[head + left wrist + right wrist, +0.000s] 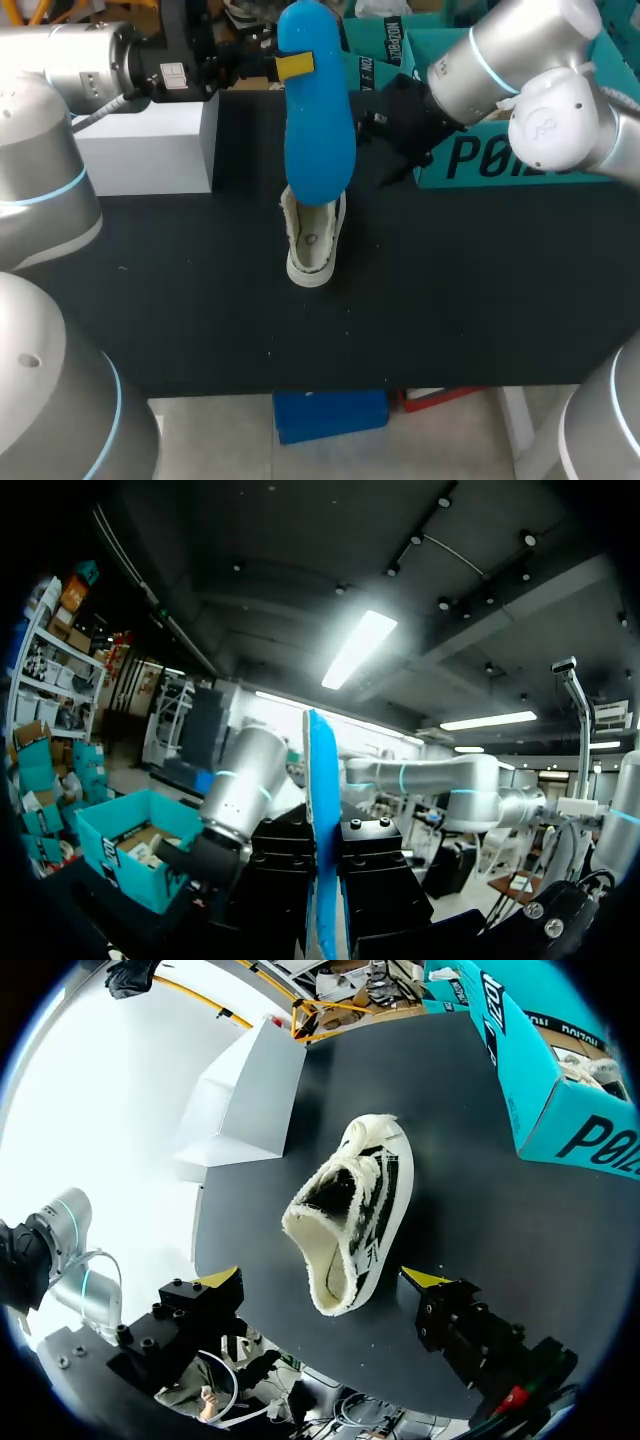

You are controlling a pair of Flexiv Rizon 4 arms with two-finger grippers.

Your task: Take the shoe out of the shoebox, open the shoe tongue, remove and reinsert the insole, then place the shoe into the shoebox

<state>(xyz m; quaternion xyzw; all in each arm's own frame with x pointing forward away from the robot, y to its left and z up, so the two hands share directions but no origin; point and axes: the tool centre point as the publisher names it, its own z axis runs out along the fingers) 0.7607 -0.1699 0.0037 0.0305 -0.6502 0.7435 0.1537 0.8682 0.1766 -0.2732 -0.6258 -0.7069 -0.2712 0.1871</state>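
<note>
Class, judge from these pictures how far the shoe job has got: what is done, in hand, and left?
Done: the white canvas shoe sits on the black table, outside the teal cardboard shoebox, with its blue foam insole removed. In hand: the left gripper holds the insole above the shoe; the right gripper hangs open over it. Left: reinserting the insole and boxing the shoe.

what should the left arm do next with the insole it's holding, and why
Probably lower the blue insole end-first into the shoe. The left gripper is shut on the insole, which stands upright with its lower end well above the shoe's opening. The right gripper hangs open over the shoe, so it could steady it if needed.
</note>
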